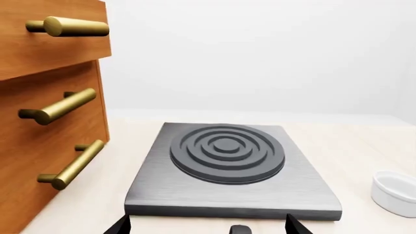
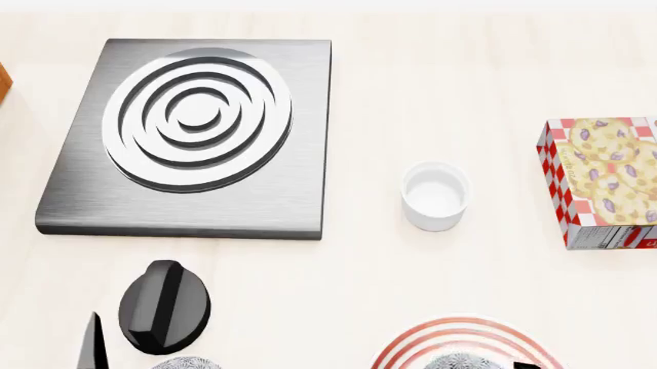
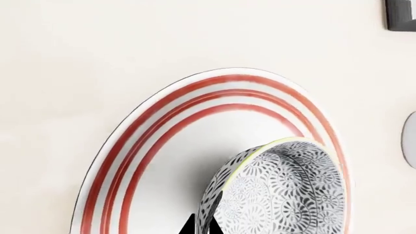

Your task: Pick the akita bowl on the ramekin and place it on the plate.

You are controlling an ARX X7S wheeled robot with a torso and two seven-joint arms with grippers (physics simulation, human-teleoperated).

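Note:
The akita bowl (image 3: 286,190), grey-and-white patterned inside and out, hangs tilted over the plate (image 3: 162,146), a wide white plate with red rings. My right gripper (image 3: 201,223) is shut on the akita bowl, one fingertip on each side of its wall. In the head view the plate (image 2: 411,347) and the bowl's top (image 2: 462,361) show at the bottom edge. The ramekin (image 2: 435,196) stands with nothing on or in it, right of the stove plate; it shows again as the white ramekin (image 1: 393,192). My left gripper (image 1: 204,226) is open and holds nothing.
A grey stove plate (image 2: 61,207) with raised rings lies at the back left. A wooden drawer unit (image 1: 39,112) with brass handles stands left of it. A cookie box (image 2: 601,181) lies at the right edge. A second patterned bowl (image 2: 185,364) peeks in at the bottom left.

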